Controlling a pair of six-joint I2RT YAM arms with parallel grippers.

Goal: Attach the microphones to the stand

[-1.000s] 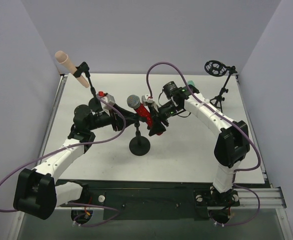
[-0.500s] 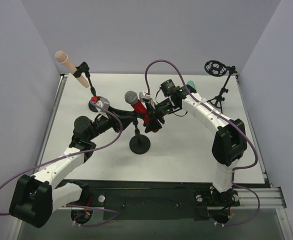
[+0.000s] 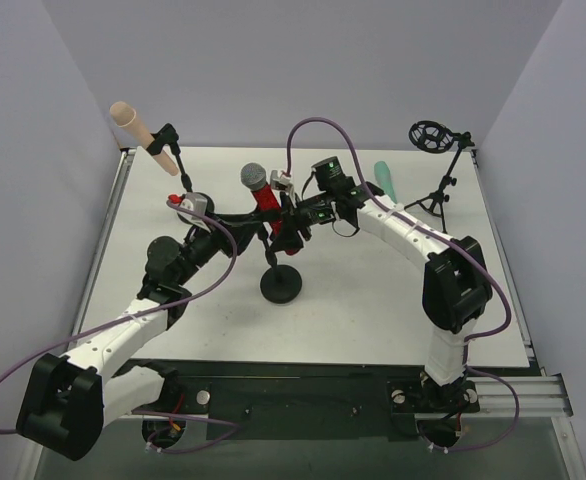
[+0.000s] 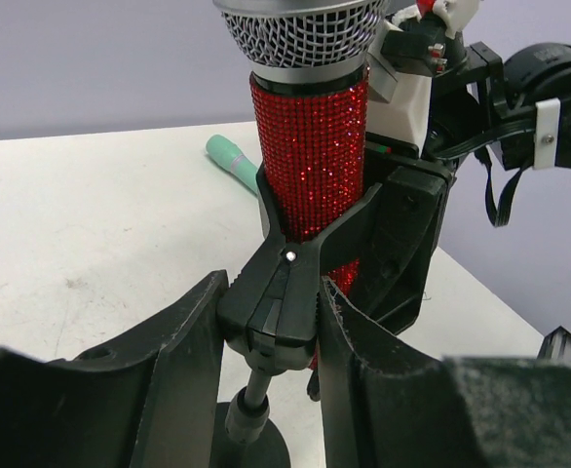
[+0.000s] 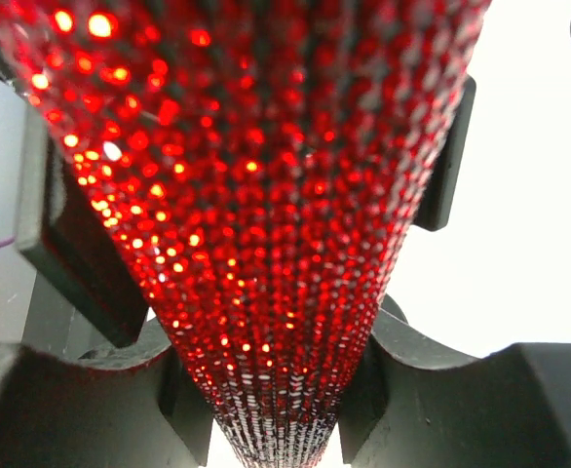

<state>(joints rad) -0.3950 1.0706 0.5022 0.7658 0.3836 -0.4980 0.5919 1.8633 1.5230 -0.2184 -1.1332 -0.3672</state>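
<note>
The glittery red microphone (image 3: pixel 264 198) with a silver mesh head stands almost upright in the black clip (image 4: pixel 284 292) of the middle stand (image 3: pixel 280 284). My left gripper (image 3: pixel 257 222) is shut on that clip's handles; it also shows in the left wrist view (image 4: pixel 271 302). My right gripper (image 3: pixel 289 224) is shut on the red microphone's lower body (image 5: pixel 266 244), its fingers (image 5: pixel 432 390) on either side. The pale pink microphone (image 3: pixel 133 125) sits in the clip of the back left stand. The teal microphone (image 3: pixel 385 180) lies on the table at the back right and shows in the left wrist view (image 4: pixel 231 160).
A small tripod stand (image 3: pixel 440 190) with a round shock mount (image 3: pixel 429 135) stands at the back right corner. The left stand's base (image 3: pixel 191 207) is beside my left arm. Purple cables loop over both arms. Grey walls enclose the white table (image 3: pixel 373 300).
Both grippers have moved back and left with the red microphone and clip. The microphone has swung from a slant to nearly upright.
</note>
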